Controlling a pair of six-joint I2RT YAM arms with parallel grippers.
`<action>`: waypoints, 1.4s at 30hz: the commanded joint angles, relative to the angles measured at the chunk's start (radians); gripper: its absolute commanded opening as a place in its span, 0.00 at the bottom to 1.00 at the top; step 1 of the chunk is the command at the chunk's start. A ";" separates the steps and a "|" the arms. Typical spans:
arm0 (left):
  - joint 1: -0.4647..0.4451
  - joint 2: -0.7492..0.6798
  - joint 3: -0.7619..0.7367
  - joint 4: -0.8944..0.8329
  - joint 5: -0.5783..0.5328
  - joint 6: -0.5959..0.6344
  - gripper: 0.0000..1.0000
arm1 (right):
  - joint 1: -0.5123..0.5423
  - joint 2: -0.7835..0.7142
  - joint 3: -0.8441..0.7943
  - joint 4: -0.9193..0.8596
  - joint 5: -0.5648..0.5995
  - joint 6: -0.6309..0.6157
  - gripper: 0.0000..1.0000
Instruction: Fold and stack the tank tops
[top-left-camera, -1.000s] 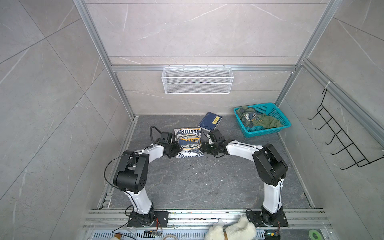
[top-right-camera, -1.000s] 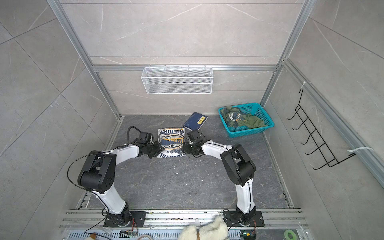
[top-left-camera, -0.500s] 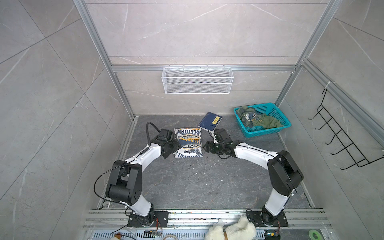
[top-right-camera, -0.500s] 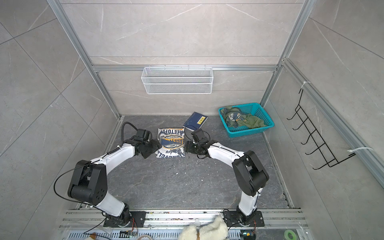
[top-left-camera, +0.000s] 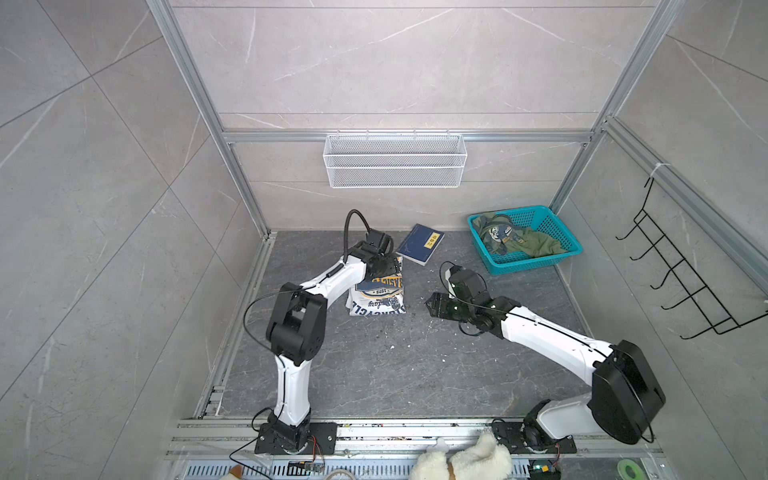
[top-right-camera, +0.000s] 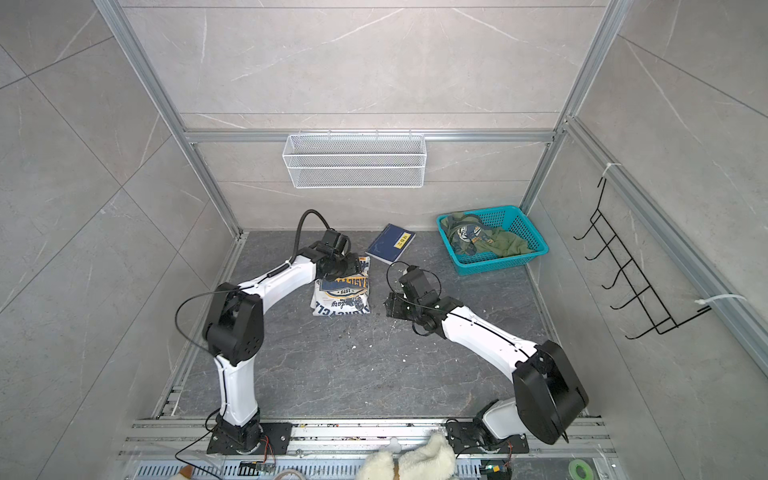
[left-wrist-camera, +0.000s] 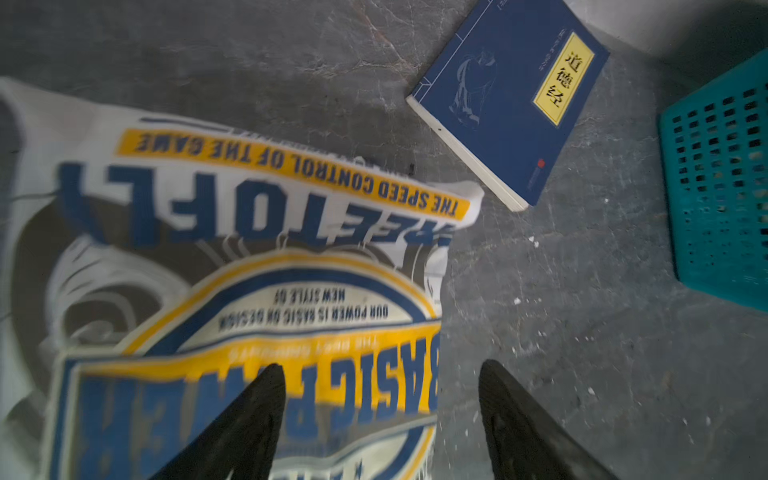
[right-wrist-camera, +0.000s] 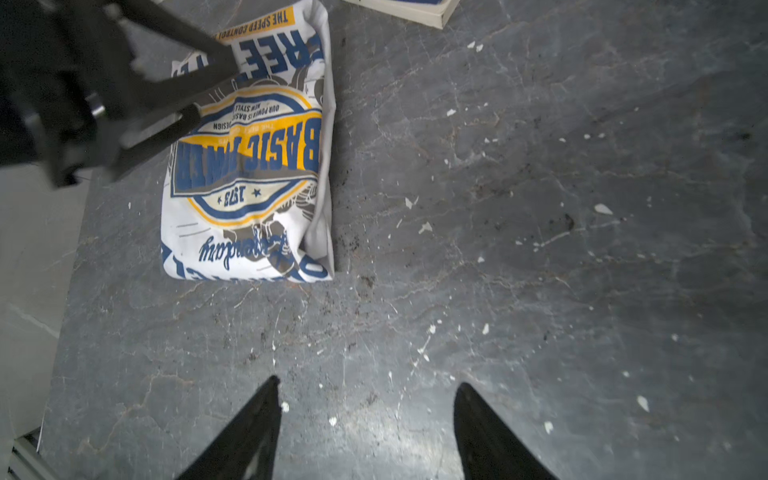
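left gripper (left-wrist-camera: 379, 365): jaws apart, nothing clamped, one finger over the badge print (left-wrist-camera: 291, 332), the other over bare floor just past the cloth edge. Still moving, above the 12 o'clock end of the white tank top (top-left-camera: 376, 297) (not touching it). A second back, pressed in at the 9 o'clock edge of that same top, so let go and slid up to the far end since then

white tank top: folded into a compact packet, print up, flat on the grey floor (top-left-camera: 374, 365), about 11 o'clock from the floor's middle. Same spot as a second ago; loose layers showing along its 3 o'clock edge

navy book (top-left-camera: 420, 244): at 1 o'clock of the packet, near but apart

right gripper (right-wrist-camera: 368, 381): jaws apart, empty, over bare floor at 3 o'clock of the packet and clearly apart from it. A second back, tight against that 3 o'clock edge, so backed away

olive tank top (top-left-camera: 528, 245): crumpled inside the teal basket (top-left-camera: 534, 262), at 2 o'clock of the packet, well apart, not yet folded

Reads as the white fold finished and released by both sides, so roughly half the job done. Probably next: left jaws close, and later olive one out of the basket (right arm nearest), spread, folded, then laid on the white packet. Worth watching that slack 3 o'clock edge, likely to spring open if nudged
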 joint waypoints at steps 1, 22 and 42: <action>0.009 0.083 0.112 -0.014 -0.042 0.070 0.75 | 0.014 -0.072 -0.044 -0.044 0.020 0.009 0.68; 0.069 0.379 0.729 -0.366 -0.086 0.207 0.76 | 0.044 -0.134 -0.116 -0.105 0.082 0.000 0.68; -0.112 -0.244 -0.181 -0.244 -0.240 -0.174 0.91 | 0.058 -0.229 -0.192 -0.099 0.083 0.022 0.71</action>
